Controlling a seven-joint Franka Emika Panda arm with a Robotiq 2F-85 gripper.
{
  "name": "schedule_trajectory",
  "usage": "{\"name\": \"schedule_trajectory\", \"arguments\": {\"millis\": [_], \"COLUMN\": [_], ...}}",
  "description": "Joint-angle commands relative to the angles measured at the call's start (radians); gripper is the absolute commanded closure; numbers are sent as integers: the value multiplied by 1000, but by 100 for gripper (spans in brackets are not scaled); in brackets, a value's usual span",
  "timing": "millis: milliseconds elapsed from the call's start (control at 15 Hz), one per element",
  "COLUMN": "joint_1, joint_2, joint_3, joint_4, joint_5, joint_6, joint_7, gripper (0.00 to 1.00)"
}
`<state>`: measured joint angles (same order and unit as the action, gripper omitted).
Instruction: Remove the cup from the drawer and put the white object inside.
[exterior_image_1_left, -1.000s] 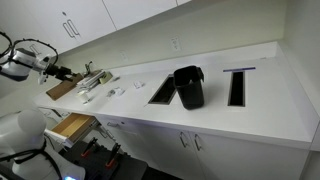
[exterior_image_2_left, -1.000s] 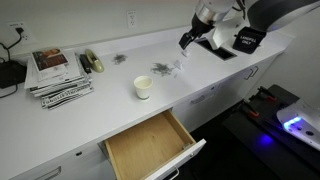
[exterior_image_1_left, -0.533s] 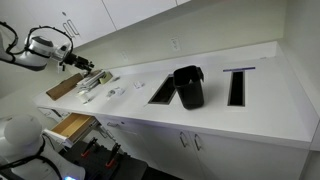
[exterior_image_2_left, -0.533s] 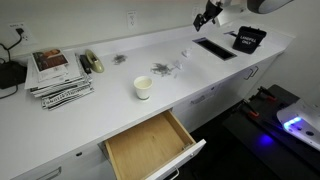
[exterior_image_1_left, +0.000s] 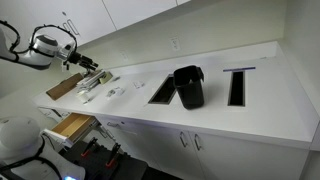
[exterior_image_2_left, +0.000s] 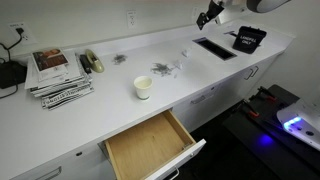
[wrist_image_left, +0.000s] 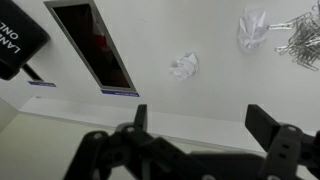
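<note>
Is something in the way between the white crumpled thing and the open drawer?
Only the cup: it stands on the counter roughly between the white wad and the drawer, slightly aside. The drawer is open and empty. Lifted high, the wad should probably clear the cup.

The drawer stands pulled out below the surface, its light-brown wooden floor bare behind a flat white front. The pale cup stands upright on the surface just behind it. The white object, small and crumpled, lies on the surface well apart from the cup.
</note>
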<state>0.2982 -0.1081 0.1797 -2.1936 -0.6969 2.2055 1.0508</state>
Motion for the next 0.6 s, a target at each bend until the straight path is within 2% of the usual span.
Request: {"name": "schedule_trajectory", "arguments": {"millis": [0, 267, 400, 467, 533], "joint_1": [-76, -119, -126, -124, -117], "joint_2": [44, 116, 158, 176, 155], "joint_3": [-9, -34, -35, -30, -41], "joint_4": [3, -13, -13, -6, -7], "joint_5": [5, 114, 238, 312, 230], "joint_6": [54, 279, 369, 366, 335], "joint_7": [-128, -366, -505, -575, -479], "gripper": [0, 0, 0, 0, 0]}}
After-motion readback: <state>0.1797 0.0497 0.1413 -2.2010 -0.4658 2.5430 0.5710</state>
